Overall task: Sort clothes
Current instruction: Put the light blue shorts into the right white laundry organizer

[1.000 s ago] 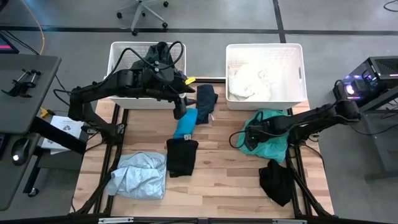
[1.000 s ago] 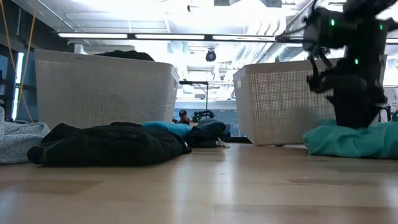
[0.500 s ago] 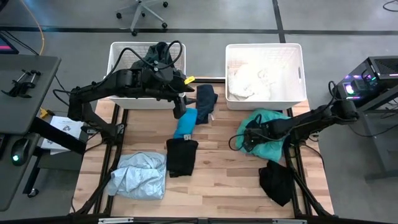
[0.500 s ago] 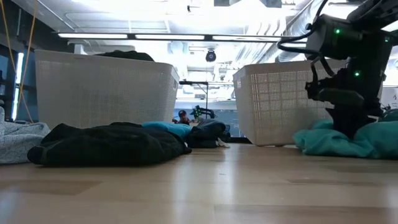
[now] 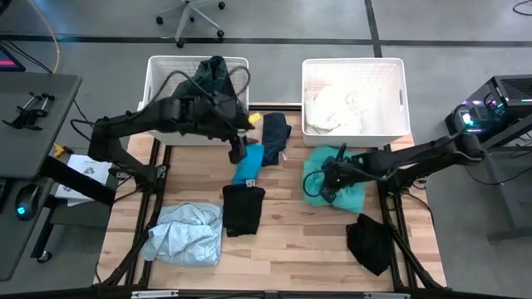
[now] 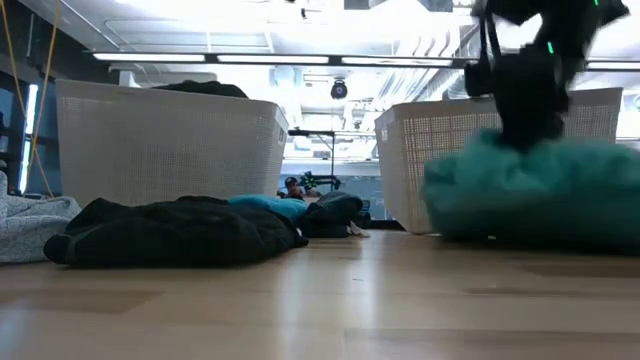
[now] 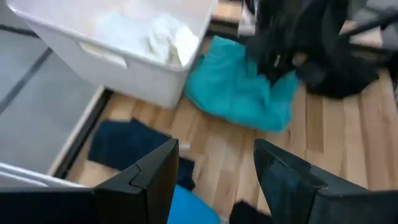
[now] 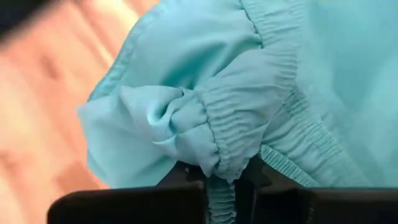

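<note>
High view: the wooden tabletop (image 5: 283, 241) carries garments from 9 o'clock to 3 o'clock, with bare wood along the 6 o'clock edge between them. At 8 o'clock lies a pale blue garment (image 5: 184, 232), touching the left black rail. A black garment (image 5: 243, 209) lies near centre, with a bright blue garment (image 5: 248, 164) and a navy garment (image 5: 275, 133) above it toward 12 o'clock. The left basket (image 5: 158, 75) holds dark clothes (image 5: 213, 76); the left hand (image 5: 237, 154) hangs just beside its near wall, above the bright blue garment, fingers apart and holding nothing. The right basket (image 5: 397, 75), at 1 o'clock, holds white clothes (image 5: 332, 108). Below it the right hand (image 5: 326, 184) is clamped on the gathered hem of the teal garment (image 5: 353, 195), which is bunched near that basket. A second black garment (image 5: 370, 242) lies at 4 o'clock by the right edge. In the low view, the teal garment (image 6: 530, 195) is blurred and hides the right basket's base.
</note>
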Controlling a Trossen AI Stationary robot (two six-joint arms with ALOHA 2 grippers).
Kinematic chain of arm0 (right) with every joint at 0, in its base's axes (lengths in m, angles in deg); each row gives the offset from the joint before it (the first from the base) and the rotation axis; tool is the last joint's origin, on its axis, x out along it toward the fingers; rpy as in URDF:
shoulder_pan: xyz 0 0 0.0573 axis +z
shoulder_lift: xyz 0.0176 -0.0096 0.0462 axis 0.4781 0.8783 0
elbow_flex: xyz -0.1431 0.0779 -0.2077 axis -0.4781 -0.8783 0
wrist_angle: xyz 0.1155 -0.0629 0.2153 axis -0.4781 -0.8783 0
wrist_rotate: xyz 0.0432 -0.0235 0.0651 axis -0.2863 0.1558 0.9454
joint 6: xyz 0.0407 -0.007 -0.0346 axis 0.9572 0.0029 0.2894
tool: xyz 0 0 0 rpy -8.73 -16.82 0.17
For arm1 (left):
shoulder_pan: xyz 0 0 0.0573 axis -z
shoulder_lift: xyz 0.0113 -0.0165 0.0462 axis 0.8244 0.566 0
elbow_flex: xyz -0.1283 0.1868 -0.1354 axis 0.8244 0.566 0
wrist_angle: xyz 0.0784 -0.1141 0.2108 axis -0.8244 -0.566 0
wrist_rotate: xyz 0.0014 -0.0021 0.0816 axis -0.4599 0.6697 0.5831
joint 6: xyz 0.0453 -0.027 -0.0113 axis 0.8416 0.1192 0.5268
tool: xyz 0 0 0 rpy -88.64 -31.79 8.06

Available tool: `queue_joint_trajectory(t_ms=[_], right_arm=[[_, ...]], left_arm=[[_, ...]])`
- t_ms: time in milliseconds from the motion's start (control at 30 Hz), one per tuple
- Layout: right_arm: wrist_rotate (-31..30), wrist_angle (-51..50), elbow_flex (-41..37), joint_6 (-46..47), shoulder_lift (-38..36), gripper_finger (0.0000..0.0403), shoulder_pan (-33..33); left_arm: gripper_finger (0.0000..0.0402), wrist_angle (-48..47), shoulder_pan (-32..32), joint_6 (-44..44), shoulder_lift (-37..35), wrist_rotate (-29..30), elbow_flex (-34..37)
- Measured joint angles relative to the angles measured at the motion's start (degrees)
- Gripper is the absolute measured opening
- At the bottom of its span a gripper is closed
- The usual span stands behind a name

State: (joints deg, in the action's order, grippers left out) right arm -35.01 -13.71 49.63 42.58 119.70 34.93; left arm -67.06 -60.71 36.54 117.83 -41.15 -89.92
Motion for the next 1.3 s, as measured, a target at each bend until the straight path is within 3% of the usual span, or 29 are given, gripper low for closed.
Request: queue_joint_trajectory(t_ms=[200, 367, 667, 833, 1033, 1133, 1300], right_arm=[[2.67, -3.83, 14.26, -7.02, -1.62, 0.0012, 0.04], [2.66, -7.25, 28.95, -15.63, -1.79, 0.0012, -0.01], [-8.47, -9.85, 52.82, -31.45, -1.84, 0.0015, -4.81], [-14.65, -15.89, 61.75, -34.92, -1.69, 0.0013, -11.58], [-23.03, -28.58, 69.2, -30.0, 0.98, 0.0012, -23.16], [-20.35, -34.42, 70.83, -29.84, 3.19, 0.0012, -30.3], [-10.75, -46.08, 71.03, -30.2, 9.38, 0.0012, -41.53]], left_arm=[[0.0199, 10.19, 1.58, -4.73, -4.27, -0.33, 12.22], [0.0199, 14.59, 2.49, -8.05, -7.06, -0.17, 16.17], [0.0199, 15.35, 3.88, -8.5, -8.35, 2.04, 16.21], [0.0199, 15.51, 4.41, -8.61, -8.52, 2.49, 16.21], [0.0199, 15.78, 4.49, -9.43, -8.5, 2.58, 16.21], [0.0199, 15.77, 4.49, -9.49, -8.48, 2.6, 16.21], [0.0199, 15.73, 4.49, -9.49, -8.48, 2.62, 16.21]])
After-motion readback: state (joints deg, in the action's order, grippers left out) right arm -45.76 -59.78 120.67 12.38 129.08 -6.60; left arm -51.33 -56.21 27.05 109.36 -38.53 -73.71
